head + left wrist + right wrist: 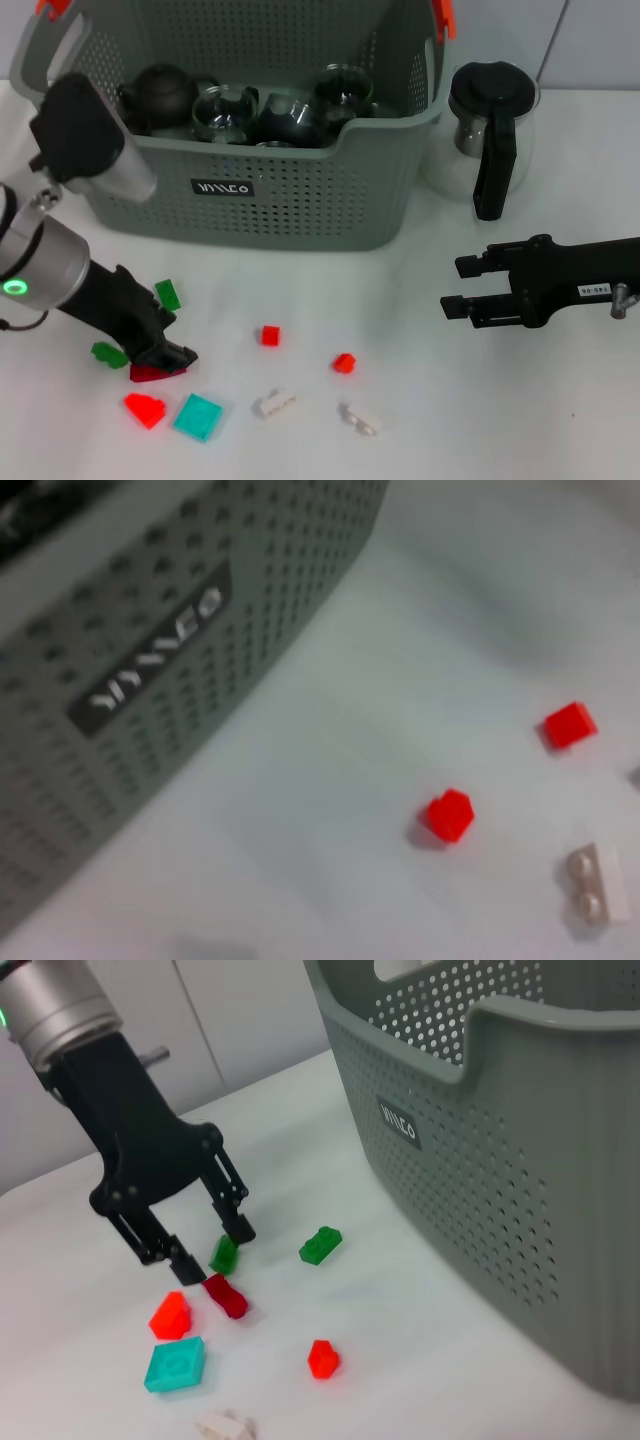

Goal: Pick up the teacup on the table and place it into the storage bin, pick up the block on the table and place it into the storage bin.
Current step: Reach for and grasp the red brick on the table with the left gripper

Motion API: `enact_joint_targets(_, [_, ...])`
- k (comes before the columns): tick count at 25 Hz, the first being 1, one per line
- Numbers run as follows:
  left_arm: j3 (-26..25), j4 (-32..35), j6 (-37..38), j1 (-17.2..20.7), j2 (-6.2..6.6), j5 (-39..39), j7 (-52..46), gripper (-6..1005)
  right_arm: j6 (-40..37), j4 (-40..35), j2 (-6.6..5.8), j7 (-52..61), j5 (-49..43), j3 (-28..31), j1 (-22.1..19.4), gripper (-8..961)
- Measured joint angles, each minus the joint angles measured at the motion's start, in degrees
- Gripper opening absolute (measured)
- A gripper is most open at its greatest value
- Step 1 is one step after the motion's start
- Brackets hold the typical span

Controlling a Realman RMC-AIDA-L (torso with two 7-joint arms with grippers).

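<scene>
Down on the white table point(420, 420), blocks are lying scattered, and the left gripper point(205, 1248) is being held low among them, fingers apart, with a dark red block point(228, 1296) just beside its tips. Off to the right, the right gripper point(458, 287) is being held above the table, fingers apart and holding nothing. Farther back, teacups point(225, 110) are sitting inside the storage bin point(300, 190).
</scene>
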Motion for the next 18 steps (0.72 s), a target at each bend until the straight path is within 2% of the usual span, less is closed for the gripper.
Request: enact_joint_targets(18, [3.2, -6.4, -5.9, 0.1, 0.16, 2.1, 0.7, 516, 0.1, 0.4, 0.04, -0.1, 0.0, 0.0, 0.0, 700])
